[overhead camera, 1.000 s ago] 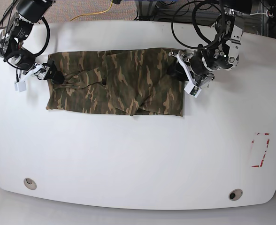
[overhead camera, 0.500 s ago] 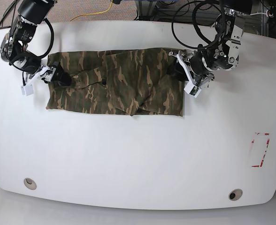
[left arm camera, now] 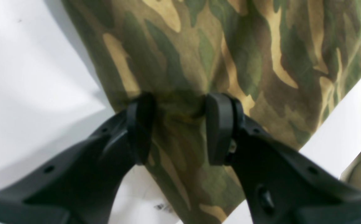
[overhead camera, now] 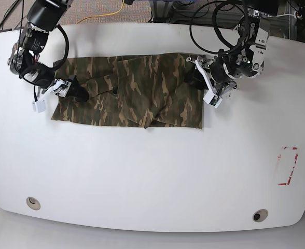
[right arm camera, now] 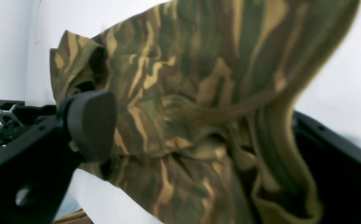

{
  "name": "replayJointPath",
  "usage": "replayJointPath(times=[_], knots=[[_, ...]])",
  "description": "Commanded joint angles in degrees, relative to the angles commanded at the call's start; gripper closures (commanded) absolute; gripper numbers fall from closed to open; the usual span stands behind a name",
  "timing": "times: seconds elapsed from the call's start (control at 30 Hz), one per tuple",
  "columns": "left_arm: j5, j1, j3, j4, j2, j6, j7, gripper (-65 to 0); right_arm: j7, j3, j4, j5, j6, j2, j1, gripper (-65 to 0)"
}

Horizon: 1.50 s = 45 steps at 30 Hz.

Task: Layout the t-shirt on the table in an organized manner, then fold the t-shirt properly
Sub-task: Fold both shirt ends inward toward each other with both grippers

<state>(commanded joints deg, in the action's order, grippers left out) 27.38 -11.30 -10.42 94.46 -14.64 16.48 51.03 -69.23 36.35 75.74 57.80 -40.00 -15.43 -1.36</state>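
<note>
Down at the near edge of the table [overhead camera: 142, 181], two round grommet holes [overhead camera: 33, 202] sit in the white top, with a red tape outline [overhead camera: 288, 165] off on the base view's right side. Farther back lies the t-shirt [overhead camera: 137, 91], a long camouflage band spread flat across the far half of the table, only the right-hand end in a pincer.

On the base view's right, the left gripper [left arm camera: 178, 127] is at the shirt's edge. Its wrist camera shows the two black pads pinching a fold of camouflage cloth between them, the fabric bunched and shadowed in the gap, white tabletop on either side. The arm behind the fingers is cut off by the frame.

On the base view's left, the right gripper [overhead camera: 72, 88] sits on the shirt's other end. Up close, one black pad [right arm camera: 90, 124] presses against the gathered cloth, which rises in a twisted, blurred ridge; the opposite finger is almost wholly hidden behind the fabric, and the gripper is wide open around the shirt.

Beyond the table's far edge, a yellow cable [overhead camera: 108, 13] trails over the floor.
</note>
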Motion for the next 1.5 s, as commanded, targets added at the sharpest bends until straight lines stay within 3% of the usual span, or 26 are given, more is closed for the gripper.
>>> replayJointPath(times=[0.2, 0.3, 0.37, 0.67, 0.8, 0.9, 1.13, 1.5], knots=[[0.0, 0.09, 0.0, -0.09, 0.0, 0.0, 0.0, -25.3, 0.0, 0.18, 0.0, 0.0, 0.0, 0.09, -1.49, -27.9], [0.0, 0.18, 0.0, -0.18, 0.0, 0.0, 0.0, -25.3, 0.09, 0.09, 0.26, 0.0, 0.0, 0.0, -1.49, -10.0], [0.0, 0.79, 0.0, -0.26, 0.0, 0.0, 0.0, -25.3, 0.09, 0.0, 0.44, 0.0, 0.0, -0.09, -1.49, -3.5], [-0.09, 3.43, -4.92, -0.88, 0.0, -0.53, 0.0, -25.3, -0.44, 0.09, 10.99, 0.44, 0.0, -0.62, 1.93, -2.9], [-1.58, 5.54, -8.62, -3.96, 0.35, -4.92, 0.0, -25.3, -3.34, 0.09, 19.08, 0.53, 0.0, -0.35, 3.25, -2.9], [-2.11, 8.26, -11.78, -7.56, 2.37, -6.59, -0.09, -25.3, -5.36, 0.18, 23.56, 0.53, 0.0, 0.53, 3.87, -2.9], [-2.02, 12.57, -16.35, -14.07, 6.42, -6.86, -0.26, -25.3, -7.3, -3.16, 32.0, 0.53, 0.0, 2.46, 4.57, -2.9], [-2.02, 17.05, -21.54, -20.75, 13.45, -7.03, -0.35, -25.3, -7.3, -9.93, 34.02, 0.53, 0.0, 6.86, 4.22, -2.9]])
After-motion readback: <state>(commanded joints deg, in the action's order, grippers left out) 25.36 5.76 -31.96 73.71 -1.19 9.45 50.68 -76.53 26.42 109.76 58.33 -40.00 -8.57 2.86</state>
